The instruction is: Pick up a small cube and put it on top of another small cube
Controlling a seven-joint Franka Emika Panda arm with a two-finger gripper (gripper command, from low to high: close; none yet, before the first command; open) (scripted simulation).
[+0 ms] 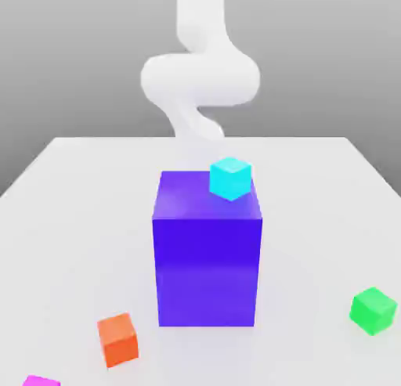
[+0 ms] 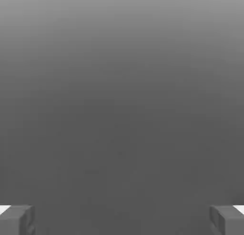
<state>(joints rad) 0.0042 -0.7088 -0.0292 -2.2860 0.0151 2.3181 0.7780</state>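
Note:
The small cube [image 1: 39,380], bright magenta, lies at the front edge of the table on the exterior view's left, partly cut off by the picture's edge. My white arm [image 1: 200,79] rises behind the big blue-violet block [image 1: 207,259], far from the magenta cube. In the hand view my gripper [image 2: 122,219] is open: its two grey fingertips [image 2: 16,219] stand wide apart with nothing between them, facing plain grey background.
A cyan cube [image 1: 230,178] appears to rest on the far right corner of the big block's top. An orange cube [image 1: 118,340] lies front left of the block. A green cube [image 1: 372,310] lies at the front right. The white table [image 1: 78,220] stretches around them.

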